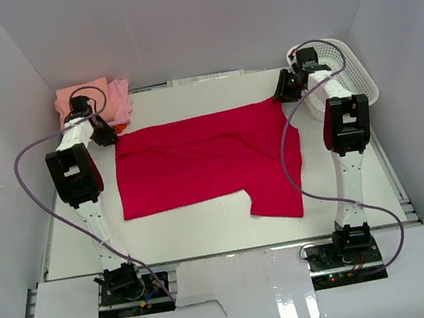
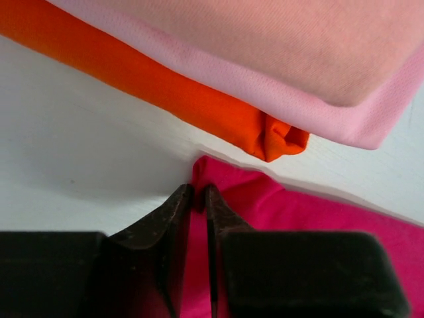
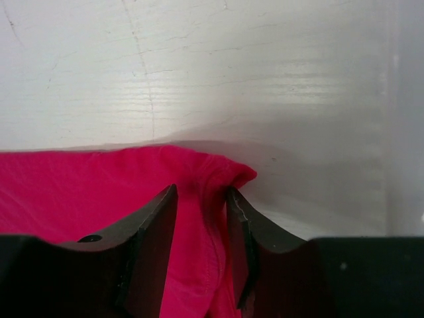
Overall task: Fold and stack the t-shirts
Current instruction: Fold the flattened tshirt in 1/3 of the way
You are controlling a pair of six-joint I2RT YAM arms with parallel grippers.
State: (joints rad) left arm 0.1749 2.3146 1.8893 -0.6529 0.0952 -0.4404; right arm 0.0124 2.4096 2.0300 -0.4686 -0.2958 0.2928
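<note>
Crimson t-shirt (image 1: 196,161) lies crosswise, its far corners between the jaws: left pincer (image 2: 199,192) narrow, right pincer (image 3: 202,193) wider, perhaps not gripping.

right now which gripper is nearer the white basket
Right. The right gripper is at the far right corner of the red t-shirt, just beside the white basket. The left gripper is at its far left corner by the folded shirts, across the table from it.

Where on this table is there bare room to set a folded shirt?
Widest bare patch: the near strip of table between the hem of the red t-shirt and the arm bases. A narrower one runs along the far edge between the folded stack and the basket. Both far corners are crowded.
</note>
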